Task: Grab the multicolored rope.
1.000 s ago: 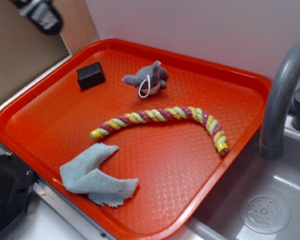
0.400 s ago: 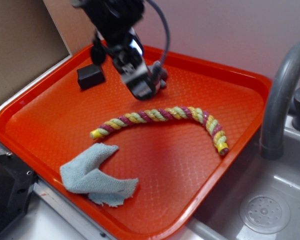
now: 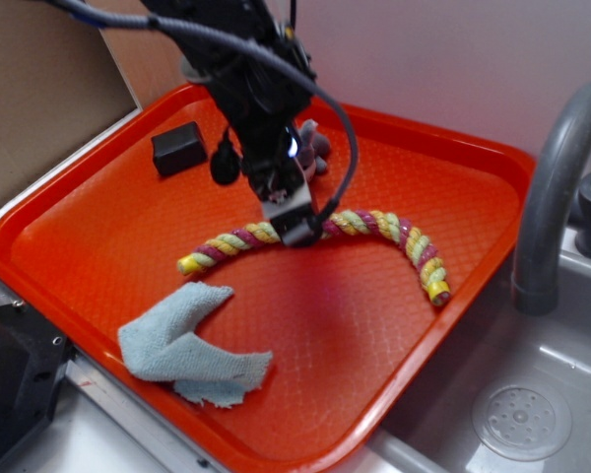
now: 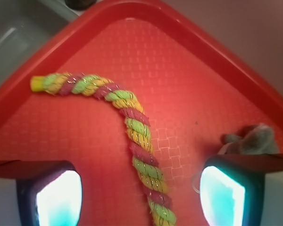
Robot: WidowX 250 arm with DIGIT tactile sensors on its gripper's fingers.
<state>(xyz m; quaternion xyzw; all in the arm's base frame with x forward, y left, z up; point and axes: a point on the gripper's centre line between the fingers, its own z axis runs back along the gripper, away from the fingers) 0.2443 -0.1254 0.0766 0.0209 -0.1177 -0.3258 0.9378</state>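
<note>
On the orange tray [image 3: 98, 207], in the exterior view, the gripper [image 3: 294, 229] is above the middle of the multicolored rope [image 3: 374, 225], which curves away to both sides of it; a grey plush toy [image 3: 315, 148] sits just behind the arm, a black block [image 3: 178, 149] farther back and to one side, and a light blue cloth [image 3: 182, 345] lies in front. In the wrist view the gripper [image 4: 140, 190] is spread wide, its two fingers [image 4: 56, 193] standing apart either side of the rope [image 4: 137, 134], neither touching it, with the plush toy [image 4: 254, 140] just beyond one finger.

The gripper [image 3: 294, 229] hides the multicolored rope's [image 3: 364, 223] middle.
</note>
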